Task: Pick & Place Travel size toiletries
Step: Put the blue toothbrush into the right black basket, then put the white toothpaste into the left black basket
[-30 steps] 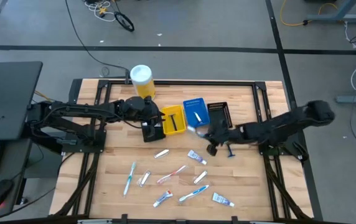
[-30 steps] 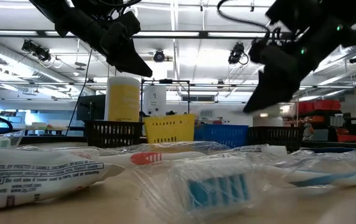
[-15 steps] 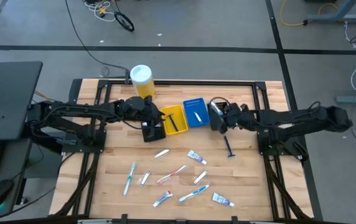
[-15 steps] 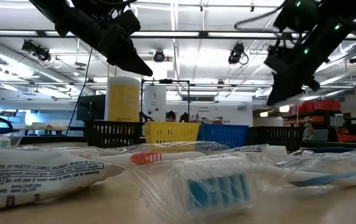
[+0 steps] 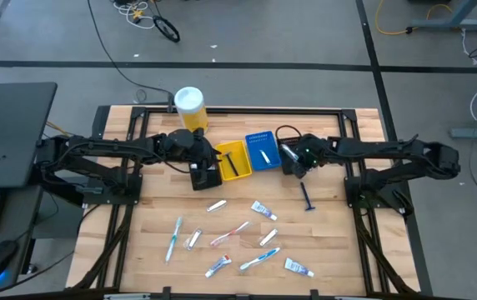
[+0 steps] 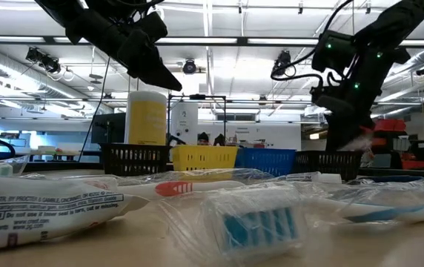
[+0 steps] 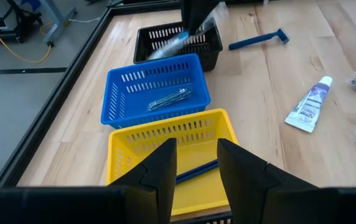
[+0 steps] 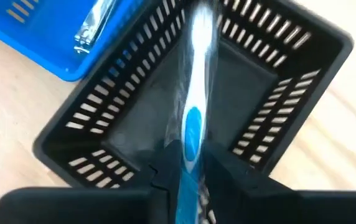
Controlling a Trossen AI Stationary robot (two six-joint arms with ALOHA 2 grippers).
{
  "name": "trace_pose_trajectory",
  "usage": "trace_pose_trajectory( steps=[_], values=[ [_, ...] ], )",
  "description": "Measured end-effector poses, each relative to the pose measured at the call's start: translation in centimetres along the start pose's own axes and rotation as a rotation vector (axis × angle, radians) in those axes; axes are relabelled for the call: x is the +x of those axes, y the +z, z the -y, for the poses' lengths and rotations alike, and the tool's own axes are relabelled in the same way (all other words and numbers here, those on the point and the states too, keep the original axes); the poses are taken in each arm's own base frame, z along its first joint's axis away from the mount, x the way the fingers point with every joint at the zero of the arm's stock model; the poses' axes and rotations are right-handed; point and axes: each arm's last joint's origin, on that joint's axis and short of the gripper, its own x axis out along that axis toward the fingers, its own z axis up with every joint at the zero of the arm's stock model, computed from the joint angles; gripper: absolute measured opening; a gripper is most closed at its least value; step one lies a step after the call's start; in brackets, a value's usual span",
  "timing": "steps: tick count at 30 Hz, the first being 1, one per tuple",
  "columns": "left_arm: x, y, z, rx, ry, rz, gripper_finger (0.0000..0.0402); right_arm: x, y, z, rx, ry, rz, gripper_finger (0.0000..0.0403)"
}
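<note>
My right gripper [image 5: 295,161] hovers over the black bin [image 5: 293,150] at the far right of the row of bins, shut on a clear-wrapped blue and white toothbrush [image 8: 196,74]. My left gripper [image 7: 196,155] stands open above the near end of the yellow bin [image 7: 165,155], holding nothing. Other travel size toiletries lie flat on the wooden table: a blue razor [image 5: 308,198], a white tube [image 5: 263,210], a pink toothbrush [image 5: 230,235], a teal toothbrush [image 5: 174,237] and several more. My right gripper pinches the toothbrush's handle [image 8: 192,140] between its two fingers, through the clear wrapper. The fingers slant steeply down and the brush runs on ahead of them, along their line. It is lifted clear, its free end above the black bin's opening [image 8: 228,81].
The blue bin [image 5: 263,150] holds a metal nail clipper [image 7: 168,98]. The yellow bin [image 5: 232,160] holds a dark blue stick-like item [image 7: 196,169]. A tall yellow canister with a white lid [image 5: 190,107] stands at the far edge. Bare wood lies near the right edge.
My right gripper has carried the wrapped toothbrush from over the middle of the table toward the far edge, to a place above the black bin, and has tipped more steeply downward. The left arm has kept still.
</note>
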Motion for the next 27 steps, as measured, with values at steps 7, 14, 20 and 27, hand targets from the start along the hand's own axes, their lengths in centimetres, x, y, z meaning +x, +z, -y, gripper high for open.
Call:
trace_pose_trajectory(
  steps=[7, 14, 20, 27],
  values=[
    [0.0, 0.0, 0.0, 0.000, 0.000, -0.001, 0.0124, -0.5, 1.1, -0.2, -0.097, 0.015, 0.085, 0.0124],
    [0.0, 0.0, 0.0, -0.024, -0.003, -0.001, 0.0124, -3.8, 5.3, -1.6, -0.132, 0.099, 0.327, 0.0135],
    [0.0, 0.0, 0.0, -0.158, -0.004, -0.004, 0.0124, -5.2, 7.5, -3.3, -0.266, 0.396, 0.637, 0.0135],
    [0.0, 0.0, 0.0, -0.233, -0.004, -0.005, 0.0124, -4.7, 6.5, -4.2, -0.328, 0.501, 0.597, 0.0135]
  ],
)
